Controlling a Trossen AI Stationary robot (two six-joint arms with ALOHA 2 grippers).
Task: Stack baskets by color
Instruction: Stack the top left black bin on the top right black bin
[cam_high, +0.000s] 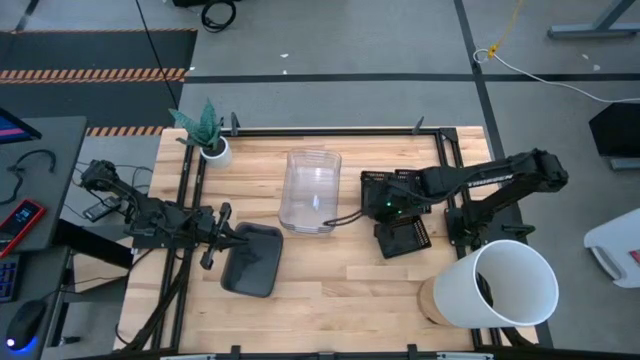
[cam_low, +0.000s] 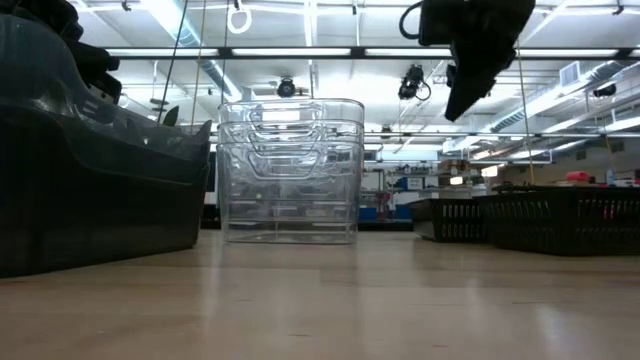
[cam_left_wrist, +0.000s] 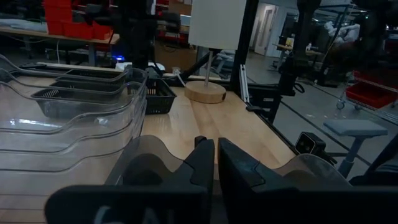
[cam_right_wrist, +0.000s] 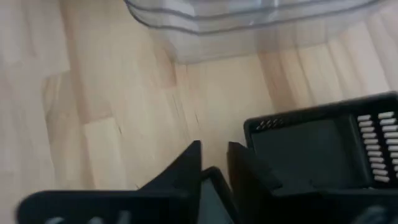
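L gripper (cam_left_wrist: 214, 155) is sitting w/ fingers pressed nearly together above the near rim of the smoky grey basket (cam_high: 250, 262). It doesn't look like a pinch on that wall, no basket body stretching out fwd of the fingertips. Clear basket stack (cam_high: 310, 190) is standing beyond it and off to one side, apart from it.

R gripper (cam_right_wrist: 214, 152) is hanging above the tabletop, fingers slightly spread, nothing between them. A black slotted basket (cam_right_wrist: 323, 149) is lying just beside and below the tips, not touching. A 2nd black one (cam_high: 403, 237) is sitting near it.

Prob. step: R arm is going for a black basket to nest in its twin. To do it well:
- open wider before dropping
- come down straddling one wall, one finger inside, one outside
- grip mid-wall, not a corner, so it's hanging level
- lift clear of the twin's rim, then line up edges before lowering

Risk: slotted wall is thin and may slip or tilt.
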